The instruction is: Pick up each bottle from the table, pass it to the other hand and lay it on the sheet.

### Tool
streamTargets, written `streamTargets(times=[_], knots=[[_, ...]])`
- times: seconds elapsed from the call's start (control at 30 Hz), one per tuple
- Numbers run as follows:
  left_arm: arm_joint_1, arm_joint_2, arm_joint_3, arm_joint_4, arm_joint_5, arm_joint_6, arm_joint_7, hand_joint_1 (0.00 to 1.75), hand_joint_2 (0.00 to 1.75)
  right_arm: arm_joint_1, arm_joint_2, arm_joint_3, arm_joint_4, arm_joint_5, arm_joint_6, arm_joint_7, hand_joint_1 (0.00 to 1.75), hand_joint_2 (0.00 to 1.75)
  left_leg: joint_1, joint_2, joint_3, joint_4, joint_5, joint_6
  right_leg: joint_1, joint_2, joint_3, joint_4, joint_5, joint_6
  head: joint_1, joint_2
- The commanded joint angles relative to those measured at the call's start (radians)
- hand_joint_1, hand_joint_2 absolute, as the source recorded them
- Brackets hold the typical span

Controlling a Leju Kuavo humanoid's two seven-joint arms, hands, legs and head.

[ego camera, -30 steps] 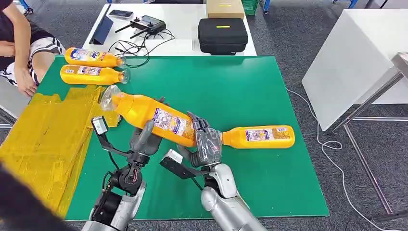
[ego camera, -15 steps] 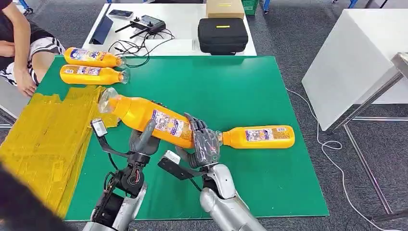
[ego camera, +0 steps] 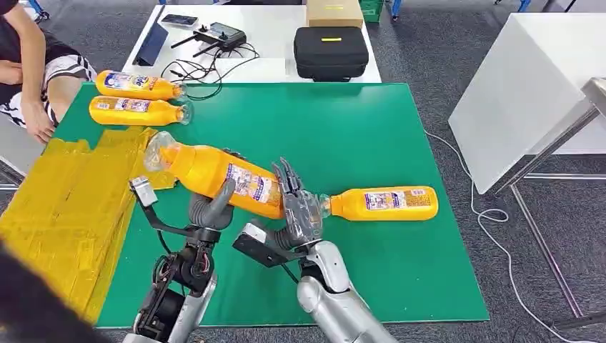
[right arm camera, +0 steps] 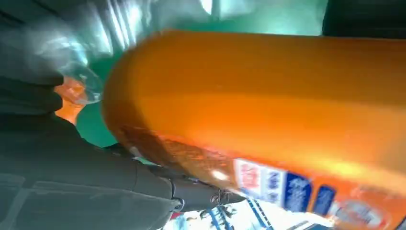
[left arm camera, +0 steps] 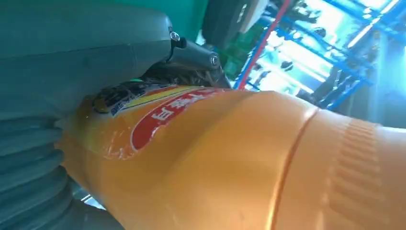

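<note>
1. Plainly mid-handover: the left hand [ego camera: 212,205] grips the raised bottle [ego camera: 214,175] at its middle, while the right hand [ego camera: 299,209], fingers spread, touches its base end without a clear hold.
2. The yellow sheet [ego camera: 64,200] lies at nine o'clock, its likely destination.
3. A green mat [ego camera: 343,128] covers the table; another bottle [ego camera: 382,203] waits at three o'clock, and two bottles [ego camera: 139,98] lie at eleven, near a seated person [ego camera: 28,64].

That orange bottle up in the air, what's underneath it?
Under the held bottle are the left hand gripping its middle, the right hand at its base, and the green mat. The mat directly below is partly hidden by both hands.
</note>
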Motion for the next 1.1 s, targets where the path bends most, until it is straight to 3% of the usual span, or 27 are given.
streamTargets(times=[0.03, 0.13, 0.23, 0.3, 0.33, 0.4, 0.8, 0.83, 0.9, 0.93, 1.0, 1.03, 1.07, 1.1], knots=[[-0.024, 0.036, 0.037, -0.056, -0.048, 0.049, -0.034, 1.75, 1.75, 0.060, -0.071, -0.036, -0.232, -0.061, 0.018, -0.042, 0.00, 0.00, 0.000, -0.001, 0.004, -0.001, -0.001, 0.000, 0.000, -0.002, 0.004, -0.001, -0.001, 0.000, 0.000, 0.000], [-0.019, 0.037, 0.038, -0.065, -0.064, 0.062, -0.041, 1.75, 1.75, 0.070, -0.073, -0.038, -0.248, -0.065, 0.017, -0.043, 0.00, 0.00, 0.000, 0.000, 0.003, -0.001, -0.001, 0.000, 0.000, -0.001, 0.003, -0.001, -0.001, 0.000, 0.000, 0.000], [-0.015, 0.050, 0.073, -0.184, -0.424, 0.525, -0.179, 1.75, 1.75, 0.126, -0.099, -0.067, -0.373, -0.081, 0.028, -0.033, 0.00, 0.00, 0.000, -0.001, 0.003, -0.001, -0.001, 0.000, 0.000, -0.002, 0.003, -0.001, -0.001, 0.000, 0.000, 0.000], [0.011, 0.084, 0.115, -0.316, -0.665, 0.744, -0.208, 1.75, 1.75, 0.173, -0.109, -0.103, -0.494, -0.131, 0.057, -0.052, 0.00, 0.00, 0.000, -0.001, 0.006, -0.001, -0.003, 0.000, 0.000, -0.003, 0.007, 0.000, -0.003, 0.000, 0.000, 0.000], [0.026, 0.090, 0.131, -0.364, -0.680, 0.729, -0.181, 1.75, 1.75, 0.188, -0.121, -0.110, -0.536, -0.137, 0.073, -0.053, 0.00, 0.00, 0.000, 0.001, 0.004, 0.000, -0.002, 0.000, 0.001, 0.000, 0.003, 0.000, -0.002, 0.000, 0.000, 0.000], [0.038, 0.111, 0.160, -0.396, -0.974, 0.956, -0.155, 1.75, 1.75, 0.225, -0.133, -0.137, -0.634, -0.166, 0.071, -0.074, 0.00, 0.00, 0.000, 0.003, 0.005, -0.001, -0.003, -0.001, 0.000, 0.001, 0.004, 0.001, -0.002, 0.000, 0.000, 0.000], [0.037, 0.106, 0.164, -0.382, -0.976, 0.955, -0.159, 1.75, 1.75, 0.230, -0.133, -0.139, -0.649, -0.170, 0.077, -0.074, 0.00, 0.00, 0.000, 0.000, 0.005, -0.002, -0.001, 0.000, 0.000, -0.001, 0.005, -0.001, -0.001, 0.000, 0.000, 0.000], [0.036, 0.049, 0.293, -0.411, -1.154, 1.012, -0.174, 1.75, 1.75, 0.232, -0.128, -0.145, -0.654, -0.185, 0.063, -0.094, 0.00, 1.75, 0.000, 0.000, 0.003, -0.001, -0.001, 0.000, 0.000, -0.001, 0.003, -0.001, -0.001, 0.000, 0.000, 0.000], [-0.001, -0.106, 0.606, -0.508, -1.632, 1.012, -0.290, 1.75, 1.75, 0.243, -0.132, -0.151, -0.702, -0.213, 0.031, -0.125, 0.00, 1.75, 0.000, 0.000, 0.005, -0.001, -0.002, 0.000, 0.000, -0.001, 0.005, -0.001, -0.001, 0.000, 0.000, 0.000], [-0.020, -0.111, 0.683, -0.575, -1.793, 1.012, -0.290, 1.75, 1.75, 0.249, -0.137, -0.153, -0.736, -0.241, 0.023, -0.138, 0.00, 1.75, 0.000, 0.002, 0.006, -0.001, -0.003, 0.000, 0.000, 0.000, 0.006, 0.000, -0.002, 0.000, 0.000, 0.000], [-0.043, -0.098, 0.707, -0.567, -1.894, 1.012, -0.259, 1.75, 1.75, 0.256, -0.150, -0.154, -0.774, -0.269, 0.013, -0.143, 0.00, 1.75, 0.002, 0.001, -0.001, 0.002, -0.001, 0.000, 0.001, 0.001, -0.001, 0.001, 0.000, 0.000, 0.000, 0.000], [-0.058, -0.072, 0.701, -0.533, -1.909, 1.012, -0.240, 1.75, 1.75, 0.260, -0.163, -0.152, -0.789, -0.277, 0.000, -0.140, 0.00, 1.75, 0.001, 0.004, 0.006, 0.002, -0.005, 0.000, 0.001, 0.001, 0.005, 0.003, -0.004, 0.000, 0.000, 0.000], [-0.062, -0.057, 0.696, -0.529, -1.934, 1.012, -0.221, 1.75, 1.75, 0.263, -0.167, -0.156, -0.794, -0.280, -0.005, -0.140, 0.00, 1.75, 0.000, 0.001, 0.002, -0.001, -0.001, 0.000, 0.000, 0.000, 0.002, 0.000, -0.001, 0.000, 0.000, 0.000], [-0.048, -0.020, 0.642, -0.547, -2.004, 1.012, -0.138, 1.75, 1.75, 0.267, -0.170, -0.161, -0.797, -0.294, -0.020, -0.145, 0.00, 1.75, -0.001, 0.001, 0.006, -0.001, -0.002, 0.000, -0.001, -0.001, 0.006, 0.000, -0.002, 0.000, 0.000, 0.000]])
